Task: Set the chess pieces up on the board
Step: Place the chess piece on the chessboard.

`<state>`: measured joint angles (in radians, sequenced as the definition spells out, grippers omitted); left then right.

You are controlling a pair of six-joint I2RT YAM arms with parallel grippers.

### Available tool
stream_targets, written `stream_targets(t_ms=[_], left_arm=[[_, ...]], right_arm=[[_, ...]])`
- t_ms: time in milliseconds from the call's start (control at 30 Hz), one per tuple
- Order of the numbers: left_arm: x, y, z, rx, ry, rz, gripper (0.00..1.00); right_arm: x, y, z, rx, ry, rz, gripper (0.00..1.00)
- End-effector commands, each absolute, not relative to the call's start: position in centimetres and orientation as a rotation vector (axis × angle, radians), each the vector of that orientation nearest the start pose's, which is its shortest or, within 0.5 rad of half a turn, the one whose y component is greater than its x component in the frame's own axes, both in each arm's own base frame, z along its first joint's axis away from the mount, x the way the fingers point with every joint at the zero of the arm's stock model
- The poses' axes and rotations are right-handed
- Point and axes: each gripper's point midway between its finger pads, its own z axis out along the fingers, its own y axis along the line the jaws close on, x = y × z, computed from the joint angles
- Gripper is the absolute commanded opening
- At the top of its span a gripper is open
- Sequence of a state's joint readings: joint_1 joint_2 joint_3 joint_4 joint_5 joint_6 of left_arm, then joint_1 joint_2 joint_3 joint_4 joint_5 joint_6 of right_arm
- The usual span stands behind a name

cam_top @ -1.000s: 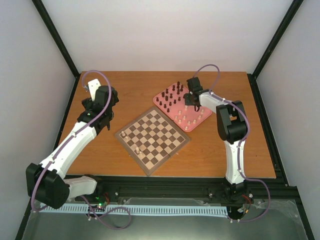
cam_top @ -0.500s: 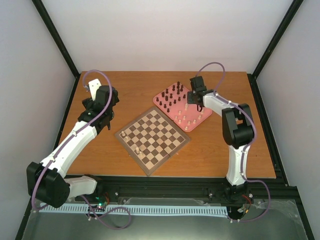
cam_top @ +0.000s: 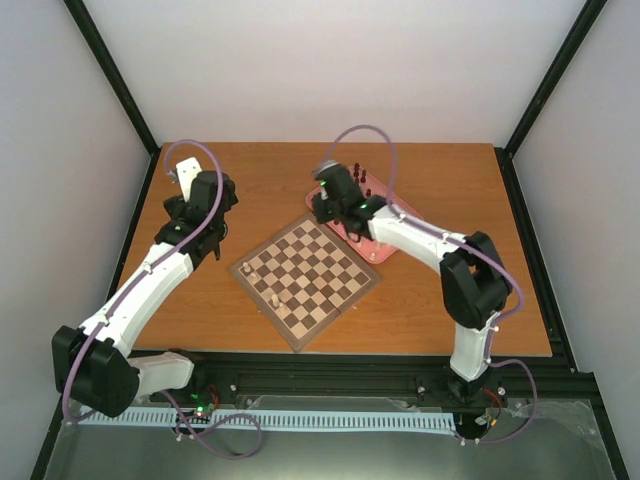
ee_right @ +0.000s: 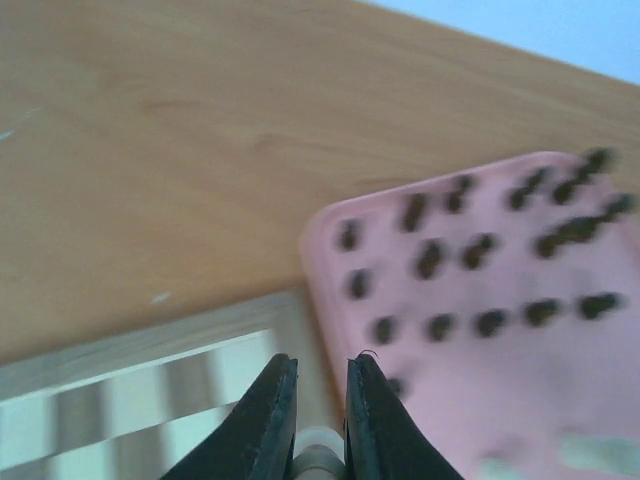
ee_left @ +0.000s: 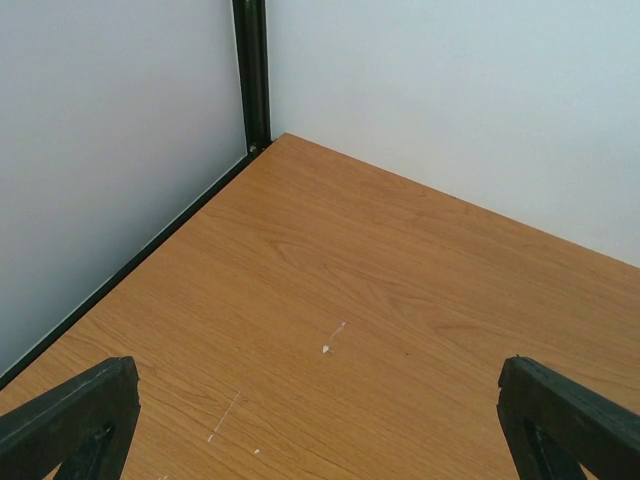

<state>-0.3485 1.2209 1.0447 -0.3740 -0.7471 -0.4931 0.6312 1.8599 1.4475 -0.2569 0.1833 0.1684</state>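
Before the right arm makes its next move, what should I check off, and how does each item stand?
1. Grip: right gripper shut on a cream piece: ok.
2. Piece upright in the grip: cannot tell, mostly hidden.
3. Position: right gripper above the far corner of the board, beside the tray: ok.
4. Target square free: cannot tell which square is meant.
5. Other arm: left gripper open, empty, away from the board: ok.

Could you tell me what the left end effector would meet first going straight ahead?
The left end effector, open, would probably meet the tabletop before the walls; depth is unclear.
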Motion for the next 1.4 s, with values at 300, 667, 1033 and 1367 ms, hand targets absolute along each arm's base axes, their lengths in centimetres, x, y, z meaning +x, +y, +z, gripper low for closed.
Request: stream_targets(t_ms=[300,667,1033,1367], left_arm=[[35.9,-0.6,30.9,-0.583,1.806,0.179,1.0],[35.0,-0.2,31.5,-0.592,1.784,0.174,1.0],[35.3,-0.3,31.3,-0.591,1.79,0.176,1.0],[35.3,-0.2,31.1,-0.595,1.79,0.181,1.0]], right_arm=[[33.9,41.7,14.6,-0.841,2.195,0.346,0.03],[29.2,47.0,11.6,-1.019,2.19,0.358,0.03],[26.5,46.9,11.2,-1.054,2.166,0.349,0.03],[25.6,47.3,10.3,-1.093,2.163,0.365,0.03]])
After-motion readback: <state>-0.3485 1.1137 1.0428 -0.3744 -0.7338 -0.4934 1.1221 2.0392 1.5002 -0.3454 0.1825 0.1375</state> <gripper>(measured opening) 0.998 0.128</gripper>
